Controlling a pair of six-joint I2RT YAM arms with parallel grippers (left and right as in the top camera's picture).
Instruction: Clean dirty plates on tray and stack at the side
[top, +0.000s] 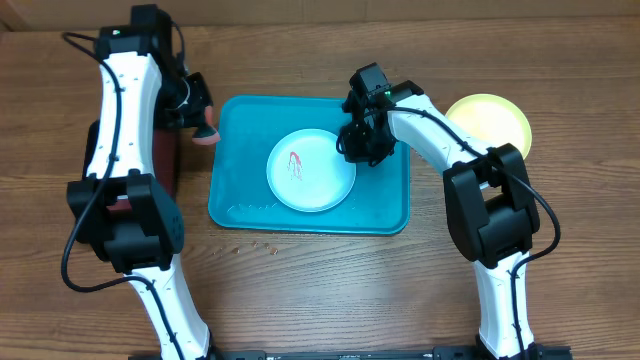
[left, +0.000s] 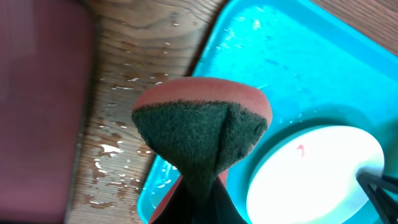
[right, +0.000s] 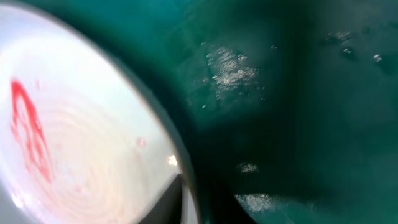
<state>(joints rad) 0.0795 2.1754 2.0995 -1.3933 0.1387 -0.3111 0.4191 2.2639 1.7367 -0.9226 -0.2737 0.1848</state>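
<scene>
White plate (top: 311, 172) seemingly touches right claw (top: 356, 150).

Wood tbl (top: 300, 290), teal tray (top: 226, 165), yel-grn plate (top: 492, 122), red tray (left: 37, 93)

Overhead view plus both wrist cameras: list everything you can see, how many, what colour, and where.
tray: one, teal-blue, middle of the table
white plate: one, white with a red smear, on the tray
yellow-green plate: one, yellow-green, on the table by the tray's far right corner
sponge: one, pink with a dark green scouring face, by the tray's far left corner
dark-red tray: one, dark red, left side of the table, partly under the left arm
table: one, brown wood
left gripper: one, black, shut on the sponge
right gripper: one, black, at the white plate's right rim, grip unclear
</scene>
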